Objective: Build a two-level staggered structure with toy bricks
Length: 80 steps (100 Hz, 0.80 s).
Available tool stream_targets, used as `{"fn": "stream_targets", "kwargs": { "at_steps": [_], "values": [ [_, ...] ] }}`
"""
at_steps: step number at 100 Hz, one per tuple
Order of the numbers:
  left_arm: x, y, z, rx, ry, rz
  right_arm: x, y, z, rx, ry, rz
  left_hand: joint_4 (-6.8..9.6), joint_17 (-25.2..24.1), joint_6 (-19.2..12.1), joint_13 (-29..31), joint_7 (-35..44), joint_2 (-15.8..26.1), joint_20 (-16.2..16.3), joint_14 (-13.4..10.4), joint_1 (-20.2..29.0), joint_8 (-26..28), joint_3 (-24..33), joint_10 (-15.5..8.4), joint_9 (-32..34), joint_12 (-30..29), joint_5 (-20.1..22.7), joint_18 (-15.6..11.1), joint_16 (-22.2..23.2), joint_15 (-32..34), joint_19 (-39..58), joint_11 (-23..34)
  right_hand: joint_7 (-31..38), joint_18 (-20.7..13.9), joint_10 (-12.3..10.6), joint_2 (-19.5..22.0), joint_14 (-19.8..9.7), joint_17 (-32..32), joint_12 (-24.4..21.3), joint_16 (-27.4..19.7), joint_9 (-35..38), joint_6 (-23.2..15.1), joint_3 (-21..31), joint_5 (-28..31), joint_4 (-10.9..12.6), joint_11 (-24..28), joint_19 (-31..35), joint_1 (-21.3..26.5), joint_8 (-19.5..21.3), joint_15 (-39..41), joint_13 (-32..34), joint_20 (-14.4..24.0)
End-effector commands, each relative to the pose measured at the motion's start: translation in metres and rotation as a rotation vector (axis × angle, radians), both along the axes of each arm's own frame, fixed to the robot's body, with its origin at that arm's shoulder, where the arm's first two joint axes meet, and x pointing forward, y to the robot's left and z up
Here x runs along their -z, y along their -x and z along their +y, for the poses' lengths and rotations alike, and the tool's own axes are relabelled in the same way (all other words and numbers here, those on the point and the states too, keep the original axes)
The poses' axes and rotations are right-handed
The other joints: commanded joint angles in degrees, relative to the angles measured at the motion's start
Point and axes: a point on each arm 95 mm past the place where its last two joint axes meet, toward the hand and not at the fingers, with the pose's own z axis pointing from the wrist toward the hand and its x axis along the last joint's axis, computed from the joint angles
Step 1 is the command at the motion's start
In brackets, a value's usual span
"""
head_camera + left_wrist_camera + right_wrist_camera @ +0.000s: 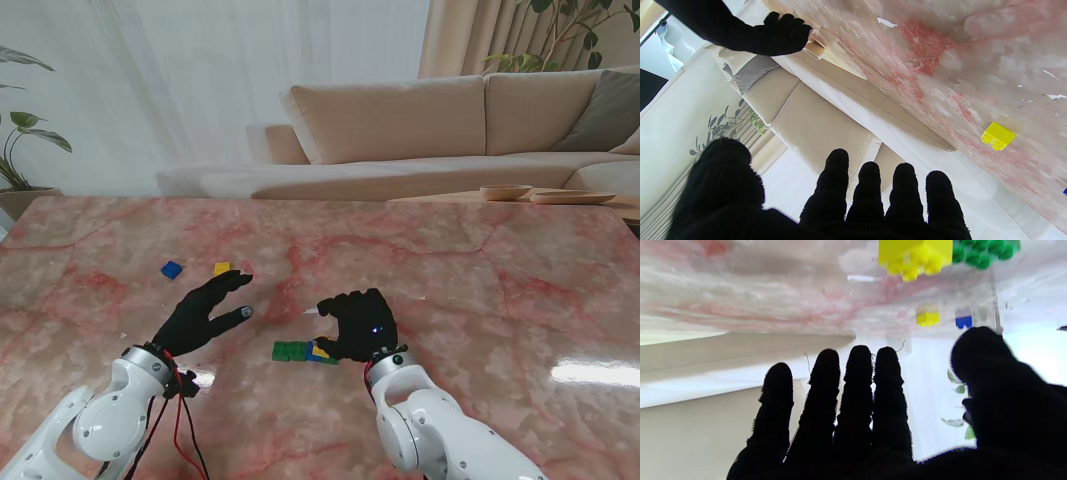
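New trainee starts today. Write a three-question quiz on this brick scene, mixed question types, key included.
1. True or false: the left hand holds a brick.
2. Which loose brick lies farther to the left: (a) blue brick, (b) yellow brick?
3. What colour is the brick showing left of the right hand?

Key: 1 false, fingers spread and empty. 2 a. 3 green.

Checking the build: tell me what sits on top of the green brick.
A yellow brick sits by the green brick, but whether on it is unclear. The right hand hides the stack's right end from the stand.
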Motion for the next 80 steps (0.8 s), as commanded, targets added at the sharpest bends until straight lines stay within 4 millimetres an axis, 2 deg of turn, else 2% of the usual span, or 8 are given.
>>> {"fn": "stream_targets", "kwargs": {
  "at_steps": [1,7,9,12,16,27,37,80],
  "values": [
    [0.003,0.003,0.0,-0.001,-0.001,0.006,-0.004,0.001,0.004,0.012,-0.038,-0.002,-0.42,-0.38,-1.45,-1.24,-0.94,1.57,0.17,-1.7,1.67,0.56,-1.32,-0.13,-0.39,-0.13,1.25,-0.78,-0.6,-1.76,-1.76,-1.16,2.51,-0.99,-0.33,0.15,-0.4,4.3,-0.54,1.15,4.23,-2.11,5.39,3.16,1.89,1.29,7.02,-0.58,0.28,2.5,6.16,3.43],
    [0.003,0.003,0.0,-0.003,-0.001,0.005,-0.008,0.0,0.005,0.02,-0.057,-0.02,-0.41,-0.4,-1.46,-1.18,-0.92,1.55,0.09,-1.63,1.75,0.56,-1.28,-0.08,-0.41,-0.14,1.27,-0.78,-0.59,-1.74,-1.9,-1.17,11.55,-1.33,-0.96,-2.94,-0.87,9.89,0.19,2.51,10.1,-5.59,7.83,4.96,-3.86,2.79,14.45,2.56,-4.46,5.34,12.84,2.42],
    [0.003,0.003,0.0,-0.003,0.0,0.005,-0.008,-0.001,0.005,0.023,-0.062,-0.023,-0.42,-0.38,-1.49,-1.19,-0.94,1.58,0.07,-1.7,1.71,0.56,-1.3,-0.1,-0.42,-0.14,1.25,-0.8,-0.59,-1.74,-1.94,-1.18,13.81,-1.51,-1.14,-3.74,-1.07,11.35,0.44,2.86,11.6,-6.6,7.82,5.37,-4.64,3.29,16.11,3.55,-5.21,6.27,14.52,2.36],
    [0.003,0.003,0.0,-0.004,0.0,0.004,-0.009,-0.002,0.005,0.026,-0.069,-0.023,-0.42,-0.35,-1.47,-1.21,-0.92,1.56,0.06,-1.69,1.7,0.56,-1.31,-0.11,-0.39,-0.14,1.27,-0.84,-0.6,-1.75,-1.97,-1.17,18.84,-1.89,-1.22,-4.83,-1.3,13.44,3.94,3.52,14.01,-8.16,7.27,5.63,-5.52,3.52,19.21,5.2,-7.82,8.02,17.01,1.67],
    [0.003,0.004,0.001,-0.004,0.0,0.003,-0.009,-0.003,0.005,0.029,-0.076,-0.019,-0.43,-0.33,-1.5,-1.18,-0.91,1.54,0.04,-1.65,1.7,0.57,-1.31,-0.11,-0.35,-0.13,1.3,-0.88,-0.6,-1.75,-2.01,-1.15,21.84,-2.29,-1.28,-5.77,-1.77,15.94,6.32,4.38,16.52,-9.65,6.79,6.72,-6.15,4.53,22.5,6.78,-8.15,10.34,19.75,1.95],
    [0.003,0.004,0.001,-0.007,0.001,0.001,-0.006,-0.007,0.005,0.037,-0.083,-0.004,-0.43,-0.37,-1.49,-1.16,-0.88,1.54,-0.02,-1.66,1.76,0.58,-1.28,-0.13,-0.33,-0.13,1.38,-0.74,-0.59,-1.73,-2.18,-1.15,24.63,-2.97,-2.18,-7.54,-2.86,21.02,9.09,5.94,22.02,-11.74,6.95,10.72,-7.04,6.15,28.06,9.65,-6.62,14.9,25.34,2.09],
    [0.003,0.004,0.002,-0.007,0.0,0.002,0.0,-0.008,0.006,0.036,-0.096,0.018,-0.44,-0.36,-1.39,-1.19,-0.88,1.55,-0.05,-1.63,1.77,0.58,-1.28,-0.03,-0.35,-0.14,1.39,-0.71,-0.59,-1.74,-2.31,-1.17,24.92,-3.21,-1.89,-8.31,-3.04,23.44,9.22,6.37,24.65,-11.93,6.56,12.49,-7.78,6.06,30.27,10.55,-6.88,16.4,28.08,1.65],
    [0.003,0.004,0.002,-0.001,-0.001,0.0,0.028,-0.005,0.004,0.01,-0.103,0.109,-0.49,-0.32,-1.4,-1.17,-0.76,1.53,0.04,-1.6,1.98,0.63,-1.17,-0.06,-0.34,-0.11,1.55,-0.75,-0.57,-1.72,-2.58,-1.12,24.89,-2.64,-1.31,-9.08,-2.39,23.58,8.88,6.42,26.06,-11.52,7.48,13.67,-7.93,4.93,31.04,11.2,-8.79,16.3,28.73,0.93]
  ]
}}
